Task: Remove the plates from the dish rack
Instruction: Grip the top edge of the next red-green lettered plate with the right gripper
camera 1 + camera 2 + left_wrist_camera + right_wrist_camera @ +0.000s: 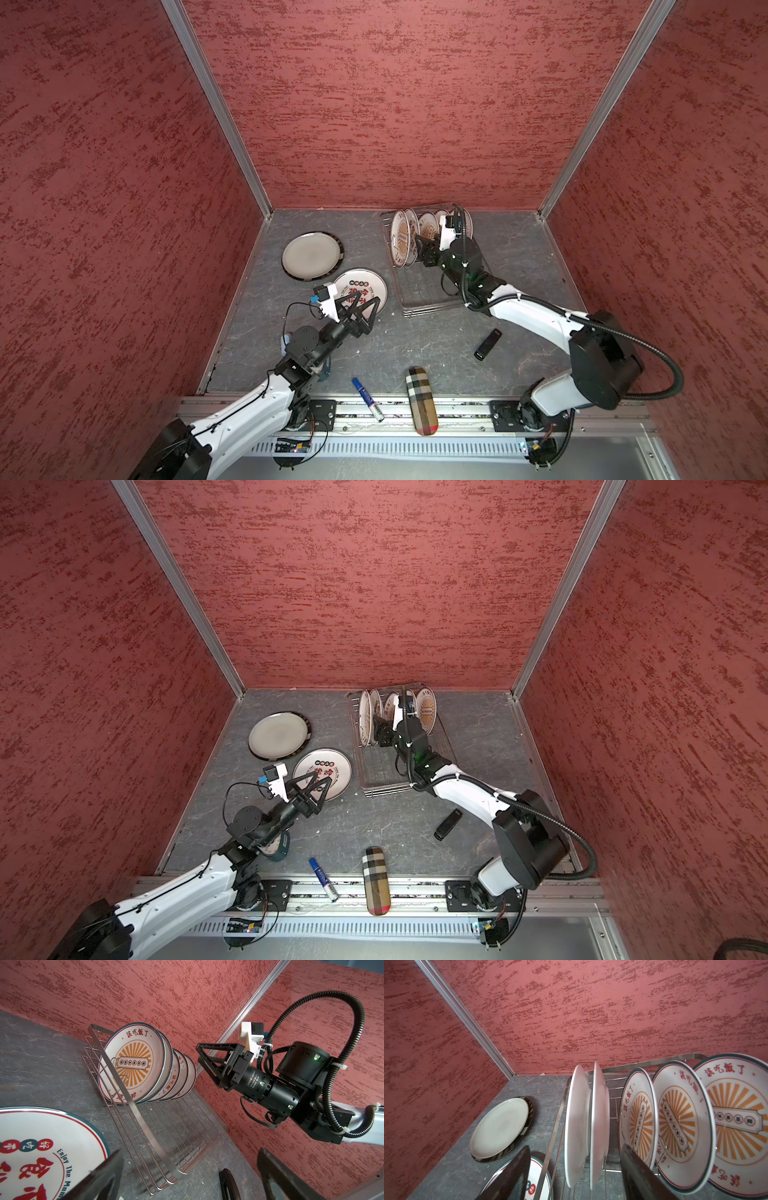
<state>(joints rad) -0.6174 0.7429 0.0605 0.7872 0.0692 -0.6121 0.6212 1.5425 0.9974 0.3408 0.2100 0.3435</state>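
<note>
Where red walls [395,104] box the grey surface [415,345], right tool [197,1052] gapes astride dish rack [151,1126] plates [578,1126] — left tool [365,297] released.

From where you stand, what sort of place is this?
Probably a robot test booth, not a kitchen: red walls, a left arm and right arm mounted on a rail, one dish rack.
</note>
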